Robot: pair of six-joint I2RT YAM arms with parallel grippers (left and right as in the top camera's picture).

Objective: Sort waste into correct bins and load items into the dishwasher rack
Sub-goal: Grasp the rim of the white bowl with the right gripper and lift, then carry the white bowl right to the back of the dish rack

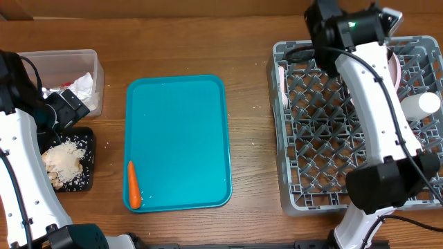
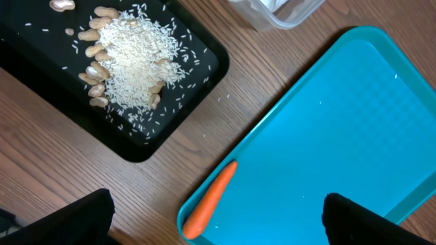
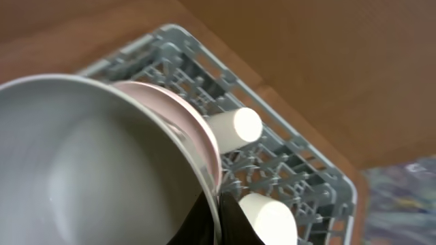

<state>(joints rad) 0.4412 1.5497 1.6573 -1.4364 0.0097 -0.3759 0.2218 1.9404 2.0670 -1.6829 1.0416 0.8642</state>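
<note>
Hovering near left, the left gripper (image 2: 216, 222) gaped to the left of the carrot (image 2: 210, 199) in the near-left corner of the teal tray (image 1: 180, 131); squaring its jaws across it seemed best. Far right, the right gripper (image 3: 218, 216) pinched the rim of a white bowl (image 3: 88, 170) beside the plate (image 3: 195, 120) in the rack (image 1: 311, 159).

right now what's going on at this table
The right gripper is shut on the rim of a white bowl, holding it at the dishwasher rack right beside the pink plate. The left gripper hangs open to the left of the teal tray, where the carrot lies at one corner. Nuts and white crumbs sit in the black tray; the napkin is in the clear tub.
</note>
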